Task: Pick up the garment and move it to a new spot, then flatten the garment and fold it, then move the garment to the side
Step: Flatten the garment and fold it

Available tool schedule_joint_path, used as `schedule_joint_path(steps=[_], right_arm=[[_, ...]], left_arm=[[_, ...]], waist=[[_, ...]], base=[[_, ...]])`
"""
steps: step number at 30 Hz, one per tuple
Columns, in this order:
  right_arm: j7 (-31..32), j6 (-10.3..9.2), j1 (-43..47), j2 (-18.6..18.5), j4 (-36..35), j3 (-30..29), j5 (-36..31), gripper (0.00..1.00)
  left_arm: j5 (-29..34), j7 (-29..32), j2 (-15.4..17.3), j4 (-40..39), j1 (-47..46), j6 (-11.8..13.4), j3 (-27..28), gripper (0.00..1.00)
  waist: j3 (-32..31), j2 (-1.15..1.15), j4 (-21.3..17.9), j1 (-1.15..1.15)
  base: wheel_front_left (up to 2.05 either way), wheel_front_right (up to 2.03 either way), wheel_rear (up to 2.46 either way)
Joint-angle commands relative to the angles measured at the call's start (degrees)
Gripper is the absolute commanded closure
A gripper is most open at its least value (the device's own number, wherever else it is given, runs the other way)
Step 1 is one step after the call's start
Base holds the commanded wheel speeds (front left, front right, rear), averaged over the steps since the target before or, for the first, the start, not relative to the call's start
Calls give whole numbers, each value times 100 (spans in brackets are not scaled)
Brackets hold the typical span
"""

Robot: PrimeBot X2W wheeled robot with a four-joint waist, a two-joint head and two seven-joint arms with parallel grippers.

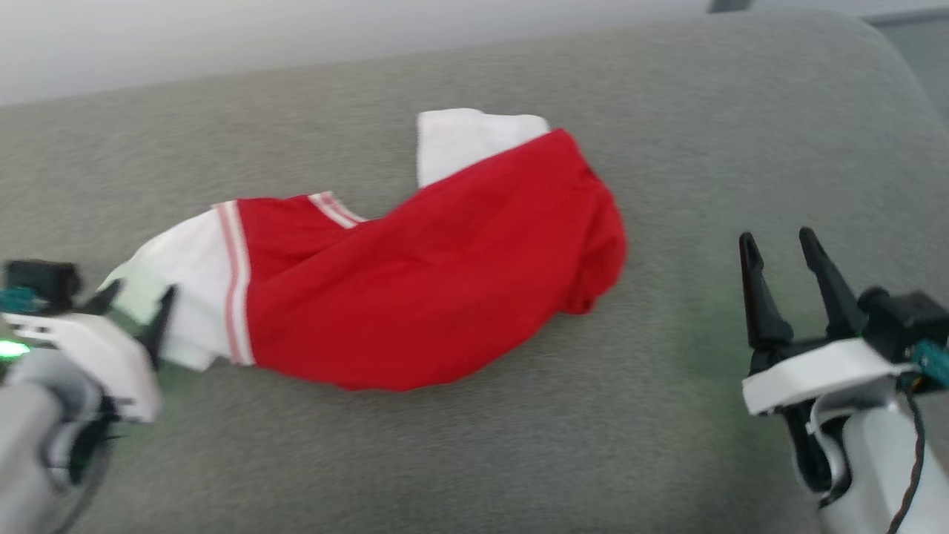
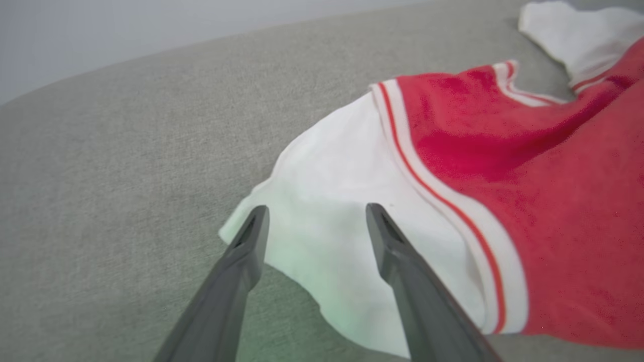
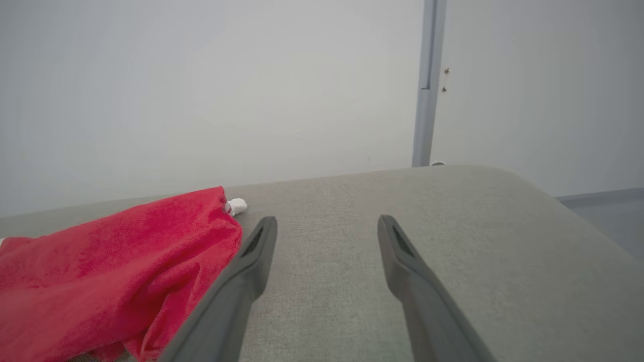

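The garment [image 1: 437, 282], a red jersey with white sleeve panels and striped trim, lies crumpled across the middle of the grey cushion [image 1: 667, 111]. My left gripper [image 1: 137, 304] is at its left end, open, fingers spread over the white sleeve [image 2: 322, 201] with nothing clamped between them. In the left wrist view the gripper [image 2: 317, 216] hovers just above that sleeve. My right gripper [image 1: 778, 252] stands open to the right of the garment, apart from it; in the right wrist view the gripper [image 3: 327, 226] has bare cushion between its fingers, and the red cloth [image 3: 121, 266] lies to the left.
The grey cushion's rounded far edge [image 3: 453, 173] meets a pale wall [image 3: 251, 90] with a grey vertical strip [image 3: 427, 80]. The cushion's right corner [image 1: 882, 52] drops off to a floor [image 3: 609, 211].
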Motion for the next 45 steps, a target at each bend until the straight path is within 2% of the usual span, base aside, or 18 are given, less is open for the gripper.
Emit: schedule_joint_path(steps=[1,2,3,6,8,11,14,16,17,23,29,35,41,42,43,44,45], right_arm=[[84,-1,-133,-104,32,61,-61,0],[189,-1,-242,-240,72,128,-48,0],[399,-1,-479,-506,147,278,-28,0],[763,-1,-879,-884,264,522,-1,0],[998,-1,-1180,-1123,360,668,95,0],[1453,-1,-1629,-1478,618,978,273,0],[2095,0,-2074,-1813,929,1561,580,0],[2484,-2,-2425,-2086,1142,1867,787,0],[2484,-2,-2425,-2086,1142,1867,787,0],[3402,-2,-3264,-2634,1782,2565,1516,0],[4418,-2,-3986,-3355,2144,3210,2140,0],[5523,-2,-4541,-3754,2324,3741,2576,0],[6022,0,-4470,-3851,2391,4119,3007,0],[6048,-1,-4445,-3852,2398,4163,3058,51],[6060,-1,-4428,-3856,2402,4193,3121,94],[6055,-1,-4411,-3862,2415,4198,3194,100],[5992,-1,-4417,-3867,2399,4205,3234,100]], left_arm=[[48,-183,-155,-59,107,112,21,0],[140,-385,-283,-126,174,233,10,0],[267,-649,-563,-226,292,458,45,0],[632,-794,-928,-351,495,795,153,0],[949,-803,-1199,-644,590,981,601,0],[1597,-803,-1580,-1137,1098,1127,1243,0],[2411,-805,-1937,-1624,1496,1215,1736,0],[2802,-806,-2236,-1957,1785,1244,2055,0],[2802,-806,-2236,-1957,1785,1244,2055,0],[3797,-807,-3002,-2573,2365,954,2586,0],[4292,-806,-3661,-2863,2622,404,3146,0],[4715,-807,-4125,-2941,2721,-55,3662,0],[4949,-808,-4371,-3061,2722,-372,3963,0],[4978,-808,-4395,-3077,2714,-405,4006,0],[5000,-808,-4415,-3085,2703,-437,4048,0],[5019,-808,-4429,-3082,2697,-469,4089,0],[5043,-808,-4440,-3082,2697,-486,4137,0]], waist=[[-70,0,421,0],[-82,0,566,0],[-99,0,846,0],[-101,0,1240,0],[-77,0,1504,0],[-16,0,1875,0],[39,0,2197,0],[92,0,2375,0],[92,0,2375,0],[281,0,3031,0],[738,0,3592,0],[1204,0,3810,0],[1347,0,3831,0],[1343,0,3817,0],[1335,0,3801,0],[1313,0,3778,0],[1290,0,3744,0]], base=[[0,0,0],[0,0,0],[0,0,0],[0,0,0],[0,0,0],[0,0,0],[0,0,0],[0,0,0],[0,0,0],[0,0,0],[0,0,0],[0,0,0],[0,0,0],[0,0,0],[0,0,0],[0,0,0],[0,0,0]])
